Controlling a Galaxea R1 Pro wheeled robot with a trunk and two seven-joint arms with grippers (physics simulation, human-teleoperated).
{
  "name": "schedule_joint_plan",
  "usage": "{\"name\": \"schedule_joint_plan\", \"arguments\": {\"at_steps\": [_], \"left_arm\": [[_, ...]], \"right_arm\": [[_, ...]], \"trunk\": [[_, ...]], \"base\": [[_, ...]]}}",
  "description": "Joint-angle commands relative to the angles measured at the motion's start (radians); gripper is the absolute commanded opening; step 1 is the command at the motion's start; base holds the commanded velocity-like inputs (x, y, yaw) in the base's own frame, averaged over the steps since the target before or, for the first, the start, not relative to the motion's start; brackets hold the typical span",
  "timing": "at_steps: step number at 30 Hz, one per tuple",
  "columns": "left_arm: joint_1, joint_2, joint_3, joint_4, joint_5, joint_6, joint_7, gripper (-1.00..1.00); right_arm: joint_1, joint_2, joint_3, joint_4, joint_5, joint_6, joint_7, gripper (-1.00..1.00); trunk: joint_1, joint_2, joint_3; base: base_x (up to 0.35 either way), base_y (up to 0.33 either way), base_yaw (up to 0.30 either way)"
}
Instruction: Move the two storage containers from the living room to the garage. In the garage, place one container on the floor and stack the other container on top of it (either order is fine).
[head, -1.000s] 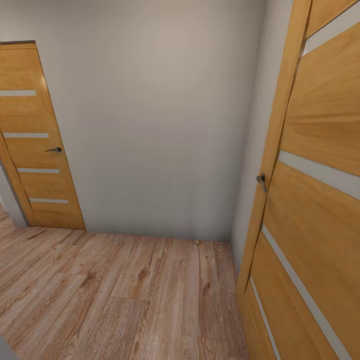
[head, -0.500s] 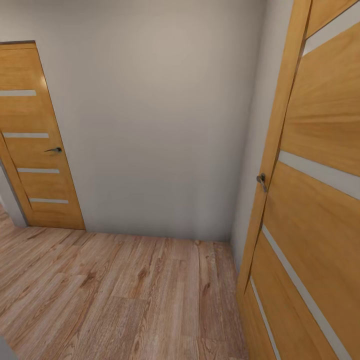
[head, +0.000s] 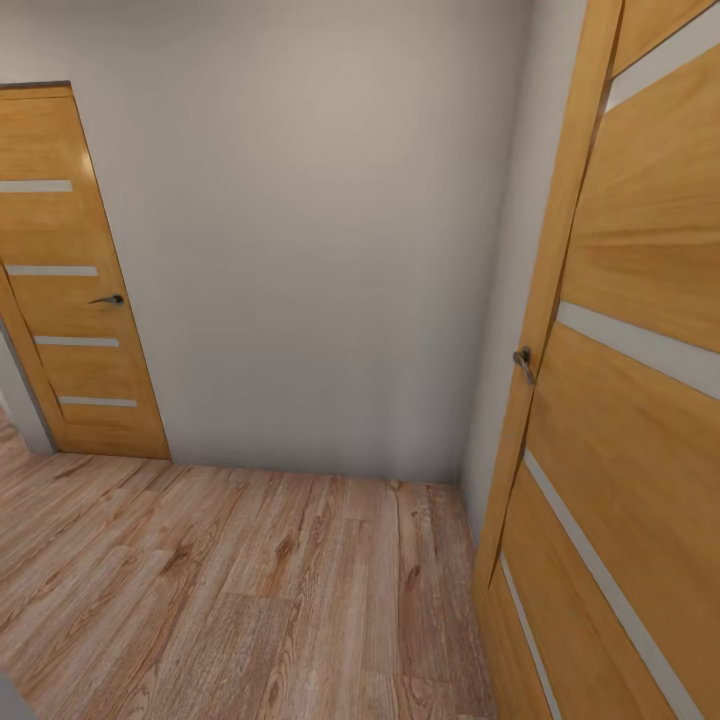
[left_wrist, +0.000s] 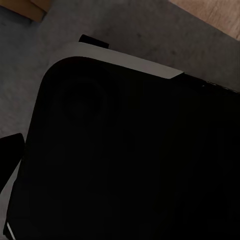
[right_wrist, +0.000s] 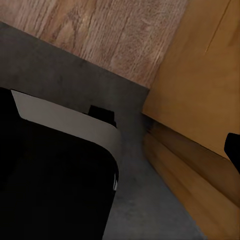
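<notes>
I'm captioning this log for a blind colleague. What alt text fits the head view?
A plain pale grey wall fills the middle of a corridor corner above light wood plank flooring. A closed wooden door with a metal lever handle stands at the left, and a second wooden door with its own handle runs close along the right edge.

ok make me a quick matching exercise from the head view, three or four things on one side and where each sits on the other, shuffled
Things:
1. left door
2. right door
3. grey wall
4. wood plank floor

Places:
A. close by at the right edge
B. underfoot, running to the wall's base
C. far left, lever handle pointing left
D. straight ahead, between the doors

Pairs: 1-C, 2-A, 3-D, 4-B
</notes>
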Motion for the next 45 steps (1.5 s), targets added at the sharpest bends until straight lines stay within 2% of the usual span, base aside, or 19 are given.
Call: {"name": "schedule_joint_plan", "arguments": {"at_steps": [1,32,45], "left_arm": [[0.000,0.000,0.002,-0.001,0.004,-0.002,-0.001,1.00],[0.000,0.000,0.002,-0.001,0.003,-0.002,-0.001,1.00],[0.000,0.000,0.002,0.000,0.003,-0.001,-0.001,1.00]], "right_arm": [[-0.001,0.000,0.008,0.003,-0.011,-0.007,0.000,1.00],[-0.001,-0.001,0.008,0.002,-0.012,-0.007,-0.001,1.00],[-0.001,-0.001,0.009,0.002,-0.012,-0.007,-0.001,1.00]], "trunk": [[0.000,-0.001,-0.001],[0.000,-0.001,-0.001],[0.000,-0.001,-0.001]], "base": [[0.000,0.000,0.000],[0.003,0.015,0.000],[0.274,0.000,0.000]]}}
